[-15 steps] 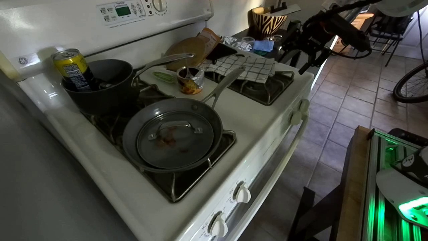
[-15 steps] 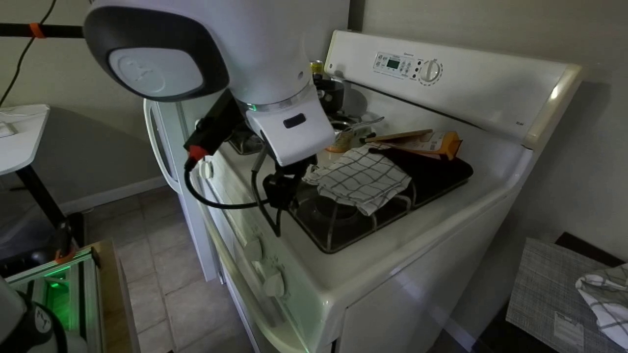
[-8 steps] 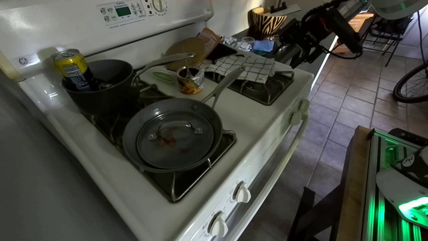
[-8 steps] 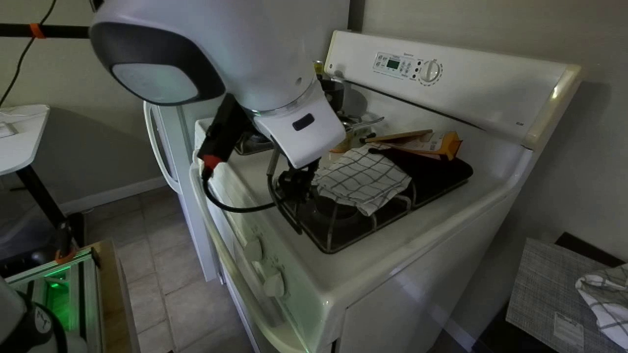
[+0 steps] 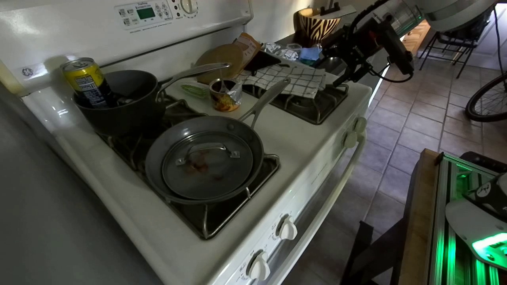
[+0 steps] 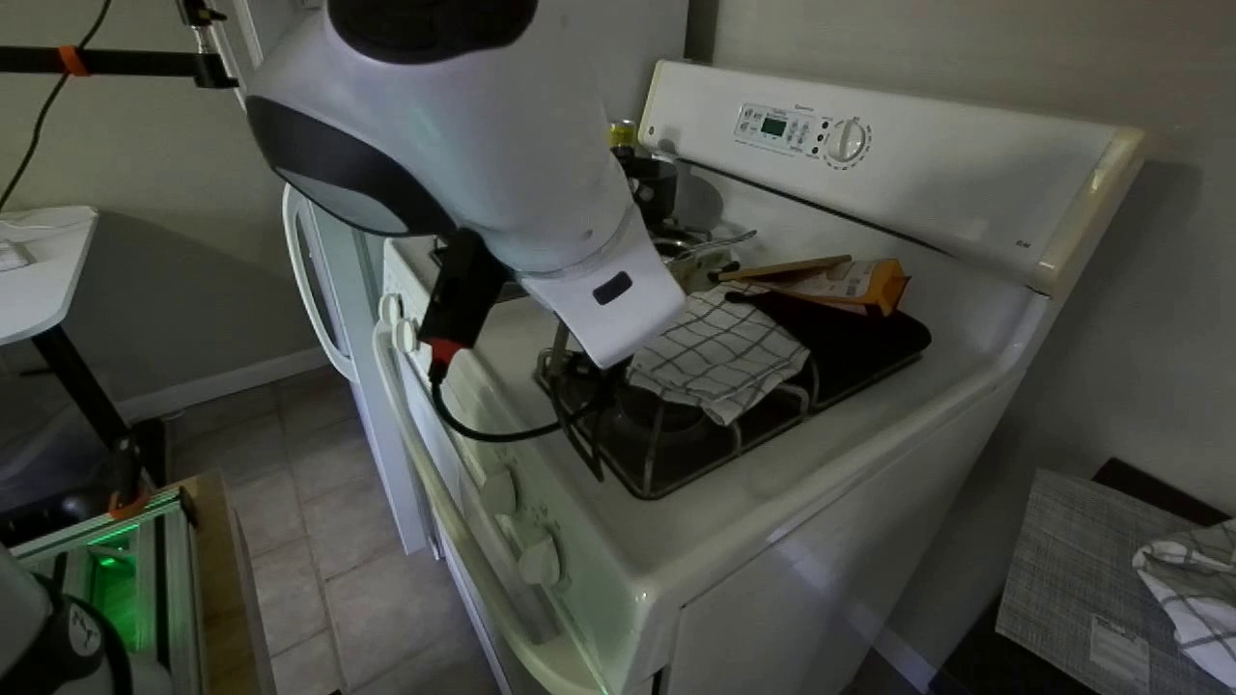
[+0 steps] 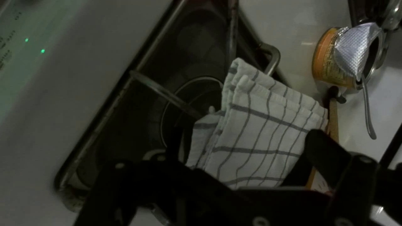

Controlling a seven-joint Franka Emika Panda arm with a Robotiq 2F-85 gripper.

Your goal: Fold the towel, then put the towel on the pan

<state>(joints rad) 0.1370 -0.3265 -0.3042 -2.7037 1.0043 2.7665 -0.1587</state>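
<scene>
One change is evident: the smooth white robot arm [image 6: 541, 164], foremost at upper centre in an exterior view, has advanced toward the white cloth towel with grey checks [image 6: 719, 347]; a grasp, for folding or carrying, appears near. Two jointed black fingers [image 7: 326, 151] of the dark mechanical gripper [image 7: 246, 139] stand wide apart across the lower wrist view, holding nothing; no contact with the towel is discernible. Beyond them, right of centre, the towel lies in layers on a metal burner grate [image 7: 163, 94]. In the foreground, left of centre in an exterior view, the round grey frying pan [image 5: 153, 164] holds a glass lid [image 5: 206, 178] but no towel.
</scene>
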